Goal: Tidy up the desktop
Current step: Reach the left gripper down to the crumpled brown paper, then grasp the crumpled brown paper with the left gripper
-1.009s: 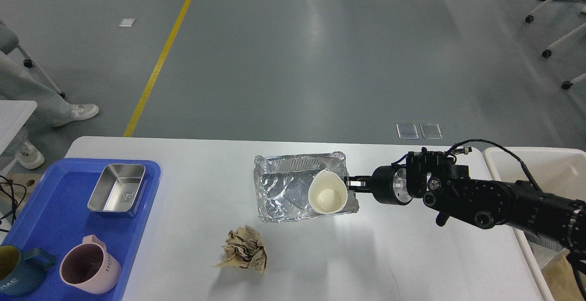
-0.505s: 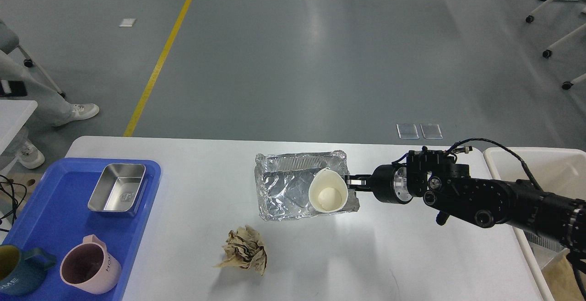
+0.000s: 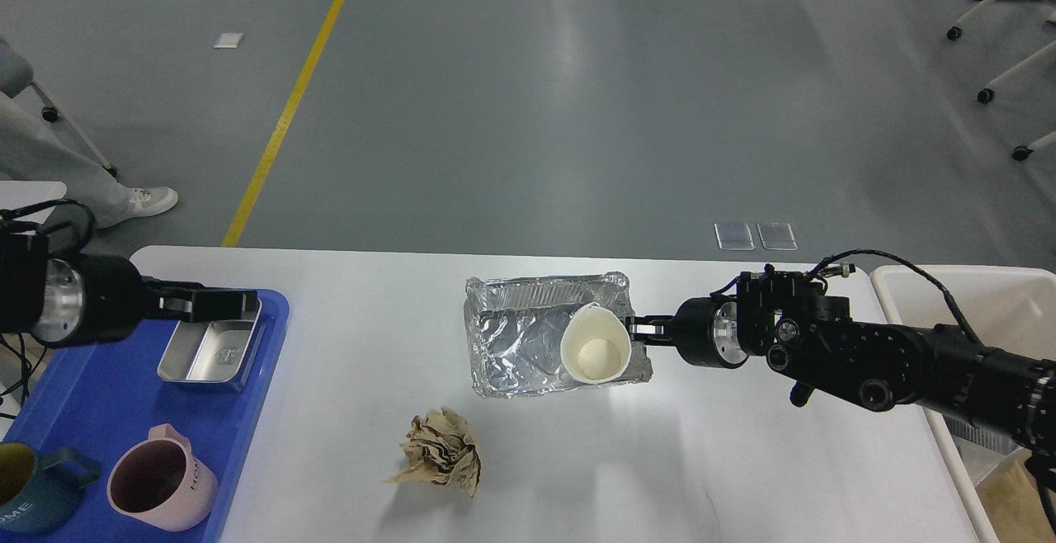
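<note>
With our right gripper (image 3: 634, 329) pinching the foil tray (image 3: 520, 345) holding the paper cup (image 3: 596, 344), and the left gripper (image 3: 216, 304) apparently narrow, we judge the haul toward the white bin (image 3: 973, 295) at three o'clock comes next.

This is looking like a robotics lab or test hall. A wide grey sealed floor (image 3: 577, 114) is stretching out beyond the right claw (image 3: 639, 330), with a yellow marking line (image 3: 289, 106) running across it far to that claw's left. Wheeled stand legs (image 3: 1002, 73) are standing well beyond it, and a white worktop (image 3: 742, 460) is lying beneath it.
</note>
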